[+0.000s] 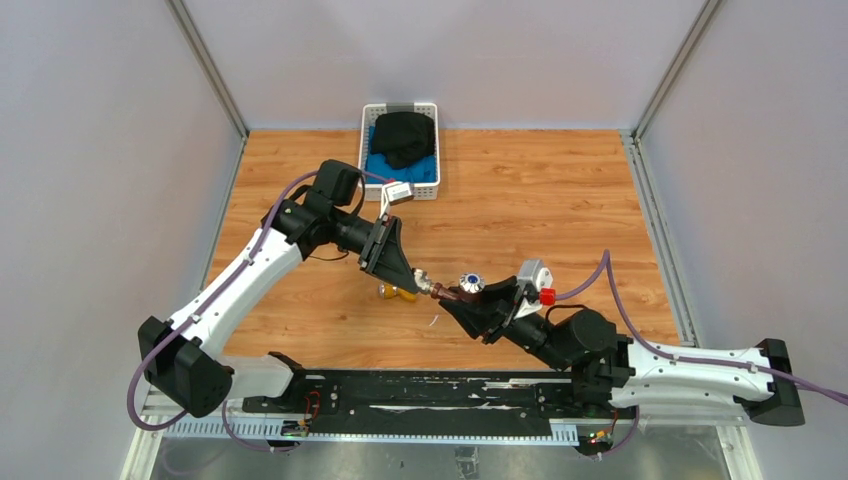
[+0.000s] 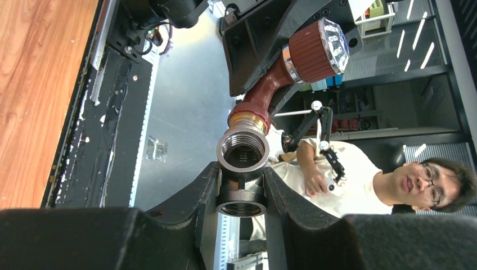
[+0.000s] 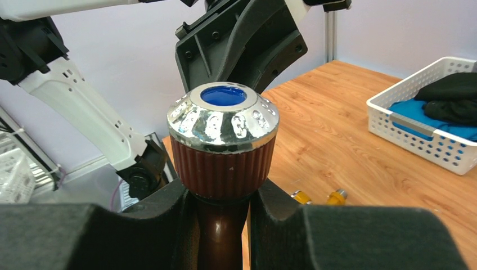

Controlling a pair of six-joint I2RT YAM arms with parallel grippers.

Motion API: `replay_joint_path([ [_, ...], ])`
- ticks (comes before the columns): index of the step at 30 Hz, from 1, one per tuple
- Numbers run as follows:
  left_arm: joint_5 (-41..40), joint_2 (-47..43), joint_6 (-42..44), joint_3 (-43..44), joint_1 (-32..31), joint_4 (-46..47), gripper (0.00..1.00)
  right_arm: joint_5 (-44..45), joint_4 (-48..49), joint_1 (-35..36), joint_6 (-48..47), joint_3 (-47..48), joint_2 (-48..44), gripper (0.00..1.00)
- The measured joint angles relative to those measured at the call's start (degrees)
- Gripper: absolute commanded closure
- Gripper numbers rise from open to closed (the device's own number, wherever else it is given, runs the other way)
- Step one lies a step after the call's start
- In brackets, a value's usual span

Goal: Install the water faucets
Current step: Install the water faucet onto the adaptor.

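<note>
1. Centrally, above the worktop (image 1: 540, 200), the dark reddish-brown faucet (image 1: 455, 292) hangs off the surface between the two arms. From overhead the right gripper (image 1: 480, 302) covers most of its body, and only the blue-marked knob (image 1: 470, 282) shows clearly.
2. In its own wrist view, the right gripper is clamped tight on the faucet's neck just under the knob. The spout below the fingers (image 3: 281, 225) is cut off by the frame edge.
3. The left gripper (image 2: 241, 181) is closed on a stubby grey fitting (image 2: 241, 198). The sides of that fitting are buried between the fingers, so only its two open mouths and part of its body are visible.
4. The faucet's brass-coloured threaded end (image 2: 243, 149) sits directly against the grey fitting. It cannot be determined whether the threads are engaged.
5. The brass-yellow faucet (image 1: 397, 292) lies on the worktop just beneath the left gripper, partly hidden by it. Its orientation is hard to make out.
6. A white basket (image 1: 398, 107) stands at the far edge. It holds a dark cloth (image 1: 405, 135) over a blue cloth (image 1: 420, 172), and anything under them is concealed.
7. Bare wood lies open to the right of and beyond the grippers. Grey walls (image 1: 100, 150) close off the left, far and right sides. A black base plate (image 1: 400, 390) runs along the near edge.
</note>
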Motion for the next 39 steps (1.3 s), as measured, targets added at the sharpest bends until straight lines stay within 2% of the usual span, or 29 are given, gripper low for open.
replay_joint_path([
  [10, -2.1, -1.4, 1.7, 1.7, 0.2, -0.7, 1.0, -5.5, 1.2, -4.1, 8.4, 0.0, 0.3, 1.0],
  [18, -4.9, -4.6, 3.0, 2.2, 0.2, 0.1, 1.0, -6.5, 3.9, -5.2, 12.2, 0.0, 1.4, 1.0],
  [20, -5.8, -6.1, 0.6, 0.8, 0.2, 4.6, 1.0, -6.6, 4.7, -5.9, 14.0, 0.0, 1.6, 1.0],
  [25, -10.0, -15.5, -18.8, -14.3, 0.7, 36.1, 1.0, -8.6, 5.5, -9.1, 19.9, 0.0, 2.1, 1.0],
  [28, -12.3, -16.6, -25.3, -17.6, 0.8, 47.4, 1.0, -10.4, 6.3, -11.3, 23.0, 0.4, 2.3, 1.0],
  [33, -15.0, -16.6, -29.3, -18.6, 0.7, 55.5, 1.0, -12.8, 6.3, -14.2, 26.9, 2.2, 2.8, 1.0],
  [39, -16.8, -17.4, -29.4, -19.5, 0.4, 58.2, 1.0, -14.1, 5.2, -16.0, 29.8, 3.1, 2.8, 1.0],
])
